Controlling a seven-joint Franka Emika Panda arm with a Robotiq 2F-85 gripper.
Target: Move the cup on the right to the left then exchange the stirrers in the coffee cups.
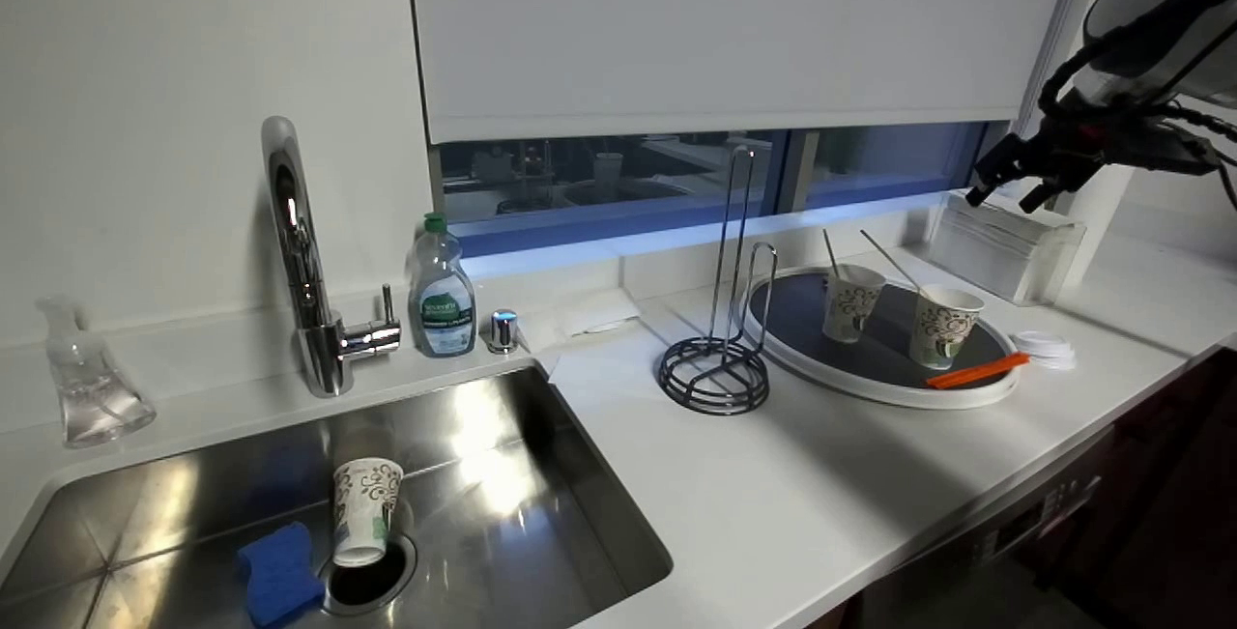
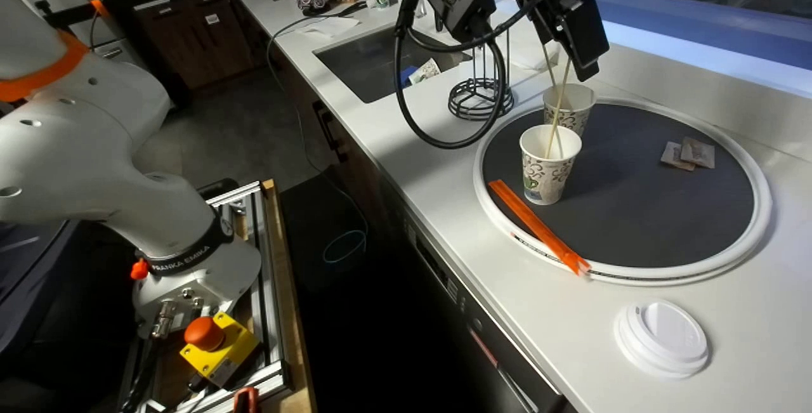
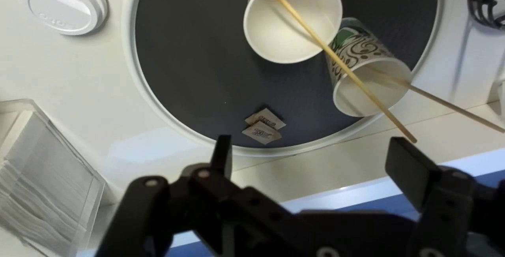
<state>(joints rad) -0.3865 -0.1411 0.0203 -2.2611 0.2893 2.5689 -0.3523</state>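
Note:
Two patterned paper coffee cups stand apart on the round dark tray with a white rim (image 1: pixel 821 376). In an exterior view, one cup (image 1: pixel 944 328) is on the right and the other cup (image 1: pixel 850 305) is to its left, closer to the window. Each holds a thin wooden stirrer, leaning out over its rim; in the wrist view one stirrer (image 3: pixel 343 63) crosses in front of the second cup (image 3: pixel 367 71), whose own stirrer (image 3: pixel 453 109) points right. My gripper (image 1: pixel 1003 200) is open and empty, above the tray. In the wrist view its fingers (image 3: pixel 311 150) are wide apart.
A wire paper-towel holder (image 1: pixel 715 378) stands left of the tray, beside the sink. An orange strip (image 2: pixel 539 229) lies across the tray rim. White lids (image 2: pixel 663 340), two sugar packets (image 2: pixel 688 153) and a napkin box (image 1: pixel 1005 243) are nearby. Another cup (image 1: pixel 365 513) lies in the sink.

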